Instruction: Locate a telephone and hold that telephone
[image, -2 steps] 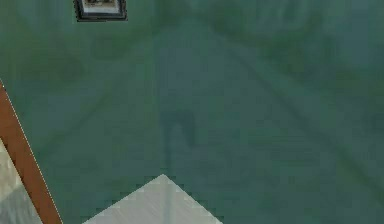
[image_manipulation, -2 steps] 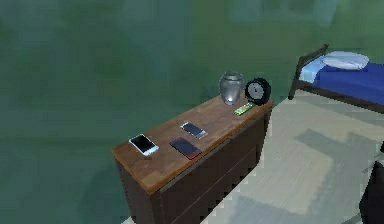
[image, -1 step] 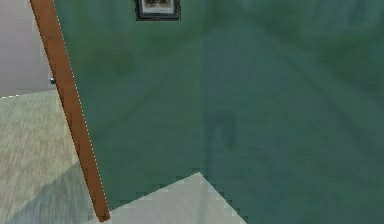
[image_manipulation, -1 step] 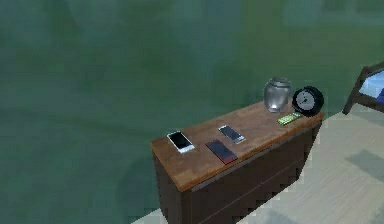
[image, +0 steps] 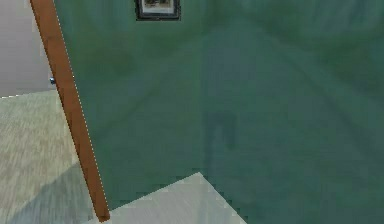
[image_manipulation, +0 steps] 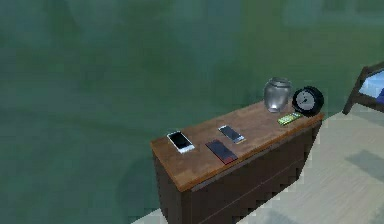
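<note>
On top of the wooden dresser (image_manipulation: 250, 172), which stands against a green wall (image_manipulation: 100, 80), lie three flat slabs close together. A white telephone (image_manipulation: 181, 141) is nearest the dresser's left end, a dark red slab (image_manipulation: 222, 151) is just beside it toward the front edge, and a silver telephone (image_manipulation: 232, 133) is a little further along the top. Toward the dresser's right end stand a glass jar (image_manipulation: 279, 95) and a round black clock (image_manipulation: 308, 100), with a small green thing (image_manipulation: 290, 118) lying in front of them. Past that end, a bed corner (image_manipulation: 368, 88) is seen. About the gripper, its state cannot be told. Ahead of the robot the forward view has a green wall, a brown wooden post (image: 75, 115) and a framed picture (image: 159, 9) high on it.
</note>
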